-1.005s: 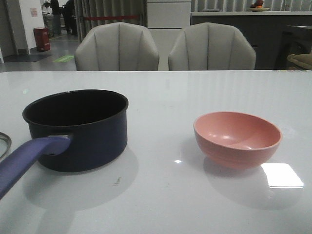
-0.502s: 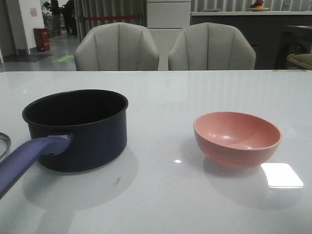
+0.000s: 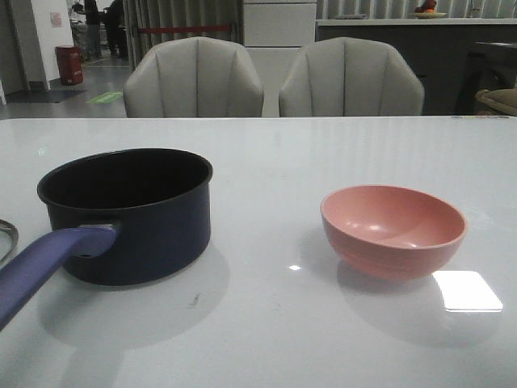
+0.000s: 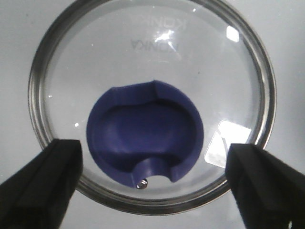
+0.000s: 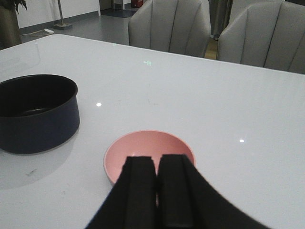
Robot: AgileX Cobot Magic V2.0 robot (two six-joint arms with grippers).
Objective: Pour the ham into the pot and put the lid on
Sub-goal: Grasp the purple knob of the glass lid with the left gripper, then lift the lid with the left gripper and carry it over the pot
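Nothing's been grabbed yet. The left end effector (image 4: 152, 179) is spread wide over the lid (image 4: 151, 102) lying on the worktop (image 3: 266, 153); the right end effector (image 5: 157, 183) is pinched shut, empty, just short of the pink bowl (image 3: 393, 229). Ham can't be made out. The pot (image 3: 127, 212) sits uncovered, so the bowl probably needs gripping first.

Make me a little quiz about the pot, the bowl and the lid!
1. True or false: the lid sits on the pot.
2. What colour is the bowl? A pink, B green, C yellow.
3. Fill in: over the lid's blue knob, the left gripper has its jaws ____.

Key: 1 false, the pot is uncovered; 2 A; 3 open.
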